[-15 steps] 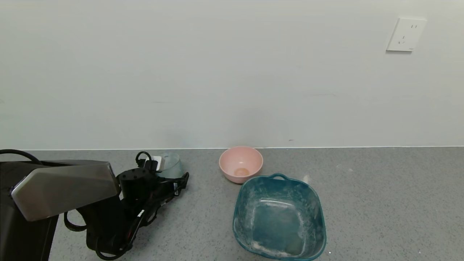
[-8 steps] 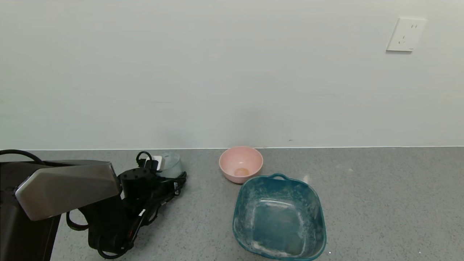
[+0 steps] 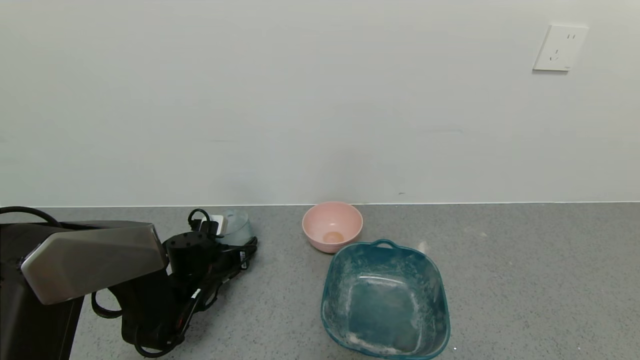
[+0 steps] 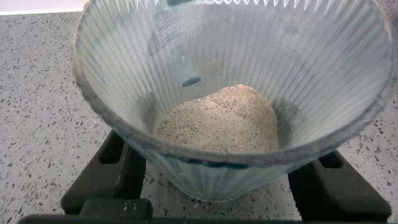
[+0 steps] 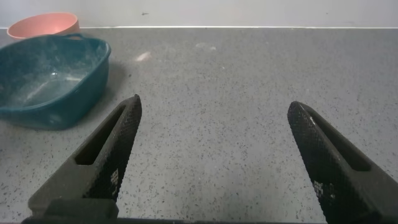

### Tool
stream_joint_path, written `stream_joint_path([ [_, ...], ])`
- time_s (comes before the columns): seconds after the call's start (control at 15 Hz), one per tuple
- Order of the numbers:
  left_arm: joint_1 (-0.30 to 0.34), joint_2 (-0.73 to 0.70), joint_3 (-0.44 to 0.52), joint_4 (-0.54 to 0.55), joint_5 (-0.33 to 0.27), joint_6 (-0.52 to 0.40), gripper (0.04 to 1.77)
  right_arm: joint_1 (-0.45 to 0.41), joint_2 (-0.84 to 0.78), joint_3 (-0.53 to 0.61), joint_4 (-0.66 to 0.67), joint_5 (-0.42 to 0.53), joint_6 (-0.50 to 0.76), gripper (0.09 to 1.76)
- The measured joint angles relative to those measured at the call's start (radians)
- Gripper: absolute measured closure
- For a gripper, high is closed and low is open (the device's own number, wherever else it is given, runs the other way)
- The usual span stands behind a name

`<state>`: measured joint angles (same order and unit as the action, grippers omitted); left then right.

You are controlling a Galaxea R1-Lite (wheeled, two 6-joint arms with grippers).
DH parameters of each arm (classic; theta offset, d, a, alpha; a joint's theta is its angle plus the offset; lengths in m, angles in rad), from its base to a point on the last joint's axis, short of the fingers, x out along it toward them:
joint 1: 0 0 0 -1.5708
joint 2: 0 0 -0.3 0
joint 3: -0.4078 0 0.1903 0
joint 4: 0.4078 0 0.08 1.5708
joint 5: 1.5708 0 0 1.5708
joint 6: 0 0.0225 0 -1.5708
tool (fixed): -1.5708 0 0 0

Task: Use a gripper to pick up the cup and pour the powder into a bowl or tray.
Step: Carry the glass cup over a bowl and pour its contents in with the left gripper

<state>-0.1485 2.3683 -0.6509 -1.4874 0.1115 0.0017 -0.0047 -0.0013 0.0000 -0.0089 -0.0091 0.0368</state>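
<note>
The cup (image 4: 230, 93), a ribbed clear glass hazy with white dust, stood on the grey counter (image 3: 525, 280) near the wall, well to the left of the other containers. It held a low heap of pale, dark-speckled powder (image 4: 217, 121) covering its bottom, and its walls were filmed with dust. The pink bowl (image 3: 332, 226) sat near the wall at the middle of the counter, with only a small tan patch at its bottom; what that patch was I could not tell. Just in front of it and slightly to its right, nearly touching, sat the teal tub (image 3: 385, 300), its inside smeared with white residue that lay thickest along the floor's edges.

My left gripper (image 4: 227, 186) was down at the cup, one black finger (image 4: 102, 177) on each side of the glass near its base. The fingers sat close against the ribbed wall, and the cup filled the space between them, so I took it as gripped, with its base at or just above the counter. From my head camera the cup (image 3: 236, 227) showed only as a pale rim behind my black wrist and cables.

My right gripper (image 5: 217, 162) hung well above bare counter, to the right of the tub, fingers spread wide and holding nothing.

Compared with a second before, my left arm had shifted only slightly, and the cup, bowl and tub lay where they had been.
</note>
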Motion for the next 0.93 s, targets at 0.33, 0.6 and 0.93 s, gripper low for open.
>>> stream_joint_path([
  [0.33, 0.000, -0.014, 0.004, 0.030, 0.000, 0.001, 0.52, 0.000, 0.000, 0.000, 0.000, 0.000, 0.000, 0.14],
  [0.6, -0.002, -0.091, 0.001, 0.140, 0.000, 0.002, 0.52, 0.000, 0.000, 0.000, 0.000, 0.000, 0.000, 0.14],
  [0.93, -0.048, -0.278, -0.039, 0.388, 0.011, 0.014, 0.52, 0.000, 0.000, 0.000, 0.000, 0.000, 0.000, 0.14],
])
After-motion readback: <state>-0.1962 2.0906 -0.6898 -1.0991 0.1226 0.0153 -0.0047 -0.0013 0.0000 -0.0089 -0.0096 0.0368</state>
